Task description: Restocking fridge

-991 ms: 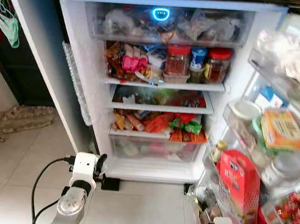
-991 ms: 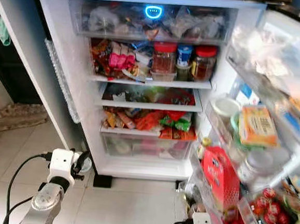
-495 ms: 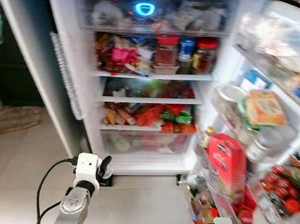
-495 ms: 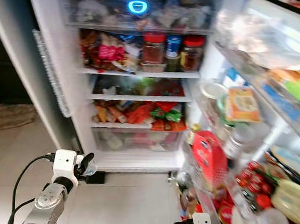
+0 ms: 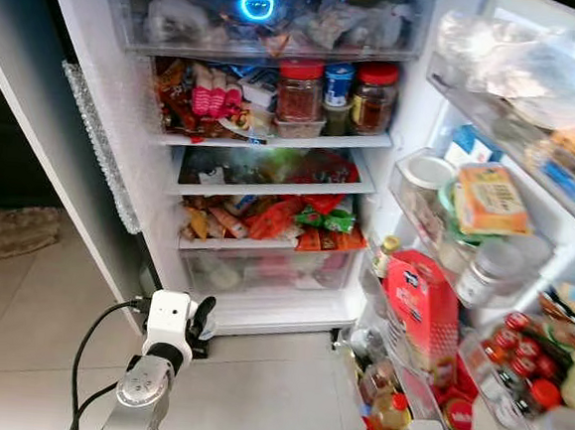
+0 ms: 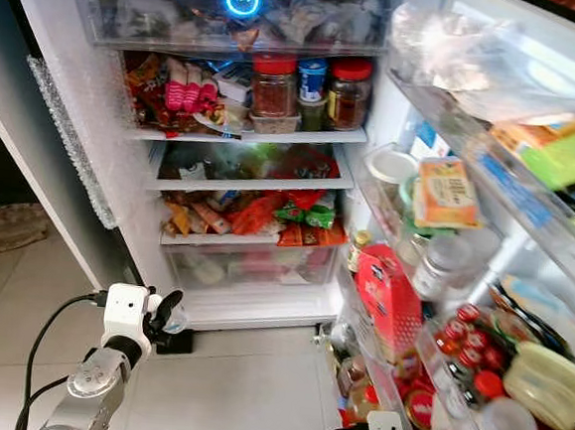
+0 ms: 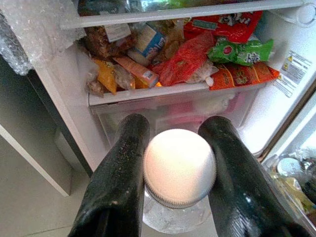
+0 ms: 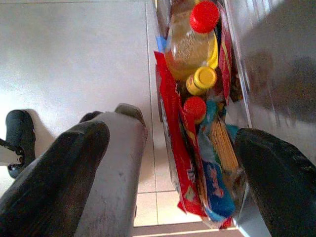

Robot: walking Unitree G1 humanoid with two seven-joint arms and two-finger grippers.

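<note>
The fridge (image 5: 106, 111) stands open in front of me, its shelves packed with food. My left gripper (image 5: 203, 318) is low before the clear bottom drawer (image 5: 273, 274). It is shut on a small clear bottle with a white cap (image 7: 178, 165), held upright between the black fingers (image 7: 123, 168). Just above the drawer, a shelf holds red, green and orange snack packets (image 7: 187, 59). My right gripper (image 8: 168, 143) stands open beside the lowest door shelf, with nothing between its fingers. Red-capped and yellow-capped bottles (image 8: 197, 44) stand in that shelf.
The open door on the right carries full racks: a red carton (image 5: 420, 305), jars, tubs (image 5: 425, 176) and a yellow pack (image 5: 488, 196). Three jars (image 5: 337, 94) stand on the upper shelf. Bubble wrap (image 5: 99, 140) hangs on the fridge's left wall. Pale tiled floor (image 5: 264, 392) lies in front.
The camera has swung right and closer, so more of the door racks shows. The left gripper still holds the bottle at the same low spot before the fridge.
</note>
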